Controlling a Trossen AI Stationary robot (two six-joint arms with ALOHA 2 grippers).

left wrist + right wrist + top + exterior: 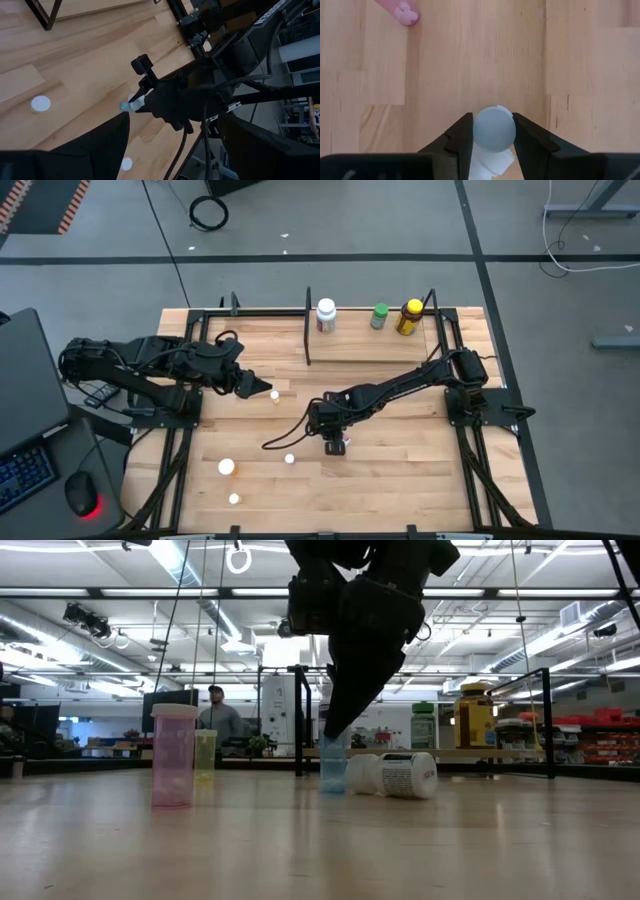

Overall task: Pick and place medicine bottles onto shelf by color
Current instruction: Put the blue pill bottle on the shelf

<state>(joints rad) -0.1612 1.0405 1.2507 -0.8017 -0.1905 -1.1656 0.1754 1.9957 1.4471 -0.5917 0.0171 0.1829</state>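
Observation:
A small pale-blue bottle [332,766] stands upright on the table's middle, and my right gripper [493,131] comes down over it, shut on its round cap. The bottle also shows in the left wrist view [130,105]. Just beside it a white labelled bottle [397,776] lies on its side. On the shelf [370,348] at the far side stand a white bottle [326,315], a green one [379,316] and a yellow one [409,317]. My left gripper [262,387] hangs open above the table's left half, holding nothing. My right gripper pinches the pale-blue bottle's round cap [494,120] between its two fingers, one on each side. The fingers [457,142] come steeply from above, slanting down from the table's right. The bottle stands upright with its base on the table.
A pink bottle [173,755] and a yellowish one [205,753] stand on the table's left part. Small white-capped bottles [227,467] [290,459] [234,499] [274,394] are scattered on the left half. The shelf's black posts [307,330] rise at the far side.

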